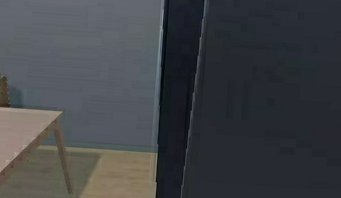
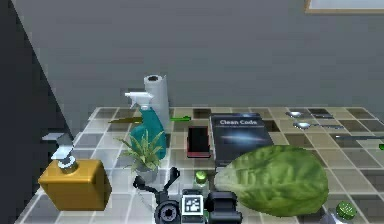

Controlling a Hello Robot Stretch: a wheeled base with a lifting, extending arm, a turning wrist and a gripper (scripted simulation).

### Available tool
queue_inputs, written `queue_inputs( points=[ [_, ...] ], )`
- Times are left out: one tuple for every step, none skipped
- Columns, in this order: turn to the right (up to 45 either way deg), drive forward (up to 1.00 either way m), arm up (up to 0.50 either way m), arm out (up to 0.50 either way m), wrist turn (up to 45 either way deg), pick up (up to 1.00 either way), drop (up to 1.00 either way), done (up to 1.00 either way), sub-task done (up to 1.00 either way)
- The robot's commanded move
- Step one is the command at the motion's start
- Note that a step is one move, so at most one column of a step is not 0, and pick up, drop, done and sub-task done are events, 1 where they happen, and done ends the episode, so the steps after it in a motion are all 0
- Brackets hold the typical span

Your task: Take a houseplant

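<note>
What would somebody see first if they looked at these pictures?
The big green lettuce at the near edge of the tiled counter grabs the eye first, in the arm side view's lower right. Left of it stand a small houseplant with thin leaves, a blue spray bottle behind it and an orange soap bottle. In the forward view a tall dark cabinet looms beside a wooden table.

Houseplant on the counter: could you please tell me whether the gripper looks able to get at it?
Probably yes. The gripper is right by the houseplant, with nothing visible between them. A spray bottle stands close behind the plant and a soap dispenser to its left, so room is tight.
</note>
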Motion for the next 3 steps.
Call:
queue_inputs(
  points=[
    [0.0, 0.00, 0.00, 0.00, 0.0, 1.00, 0.00, 0.00, 0.00],
    [0.0, 0.00, 0.10, 0.00, 0.0, 0.00, 0.00, 0.00, 0.00],
    [0.0, 0.00, 0.00, 0.00, 0.0, 0.00, 0.00, 1.00, 0.00]
  ],
)
